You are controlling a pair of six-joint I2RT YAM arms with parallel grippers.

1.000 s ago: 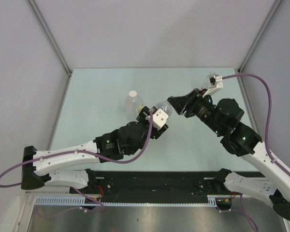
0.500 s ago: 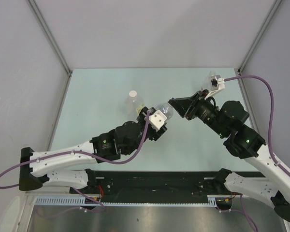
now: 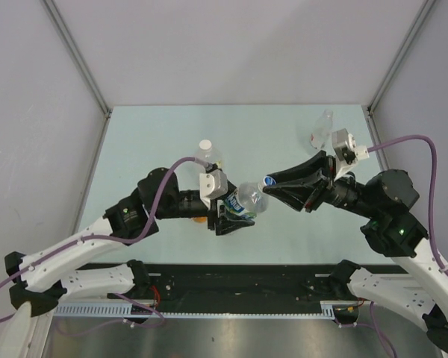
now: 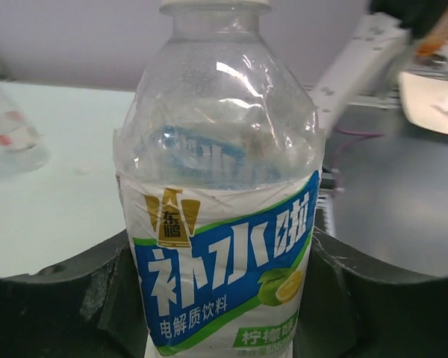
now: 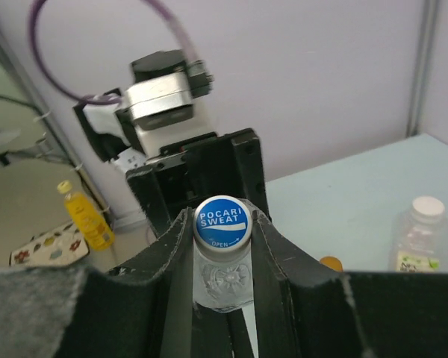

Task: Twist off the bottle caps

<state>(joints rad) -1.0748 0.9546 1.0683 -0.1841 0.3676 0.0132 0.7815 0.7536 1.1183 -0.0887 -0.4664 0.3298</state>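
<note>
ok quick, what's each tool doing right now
left tool: closed on the blue-label bottle
right tool: closed on the blue cap of that bottle

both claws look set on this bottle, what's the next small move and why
Probably twist the right claw to start unscrewing the blue cap: it seems closed on the cap's sides, and the left claw clamps the bottle by its label, so the bottle shouldn't spin.
</note>
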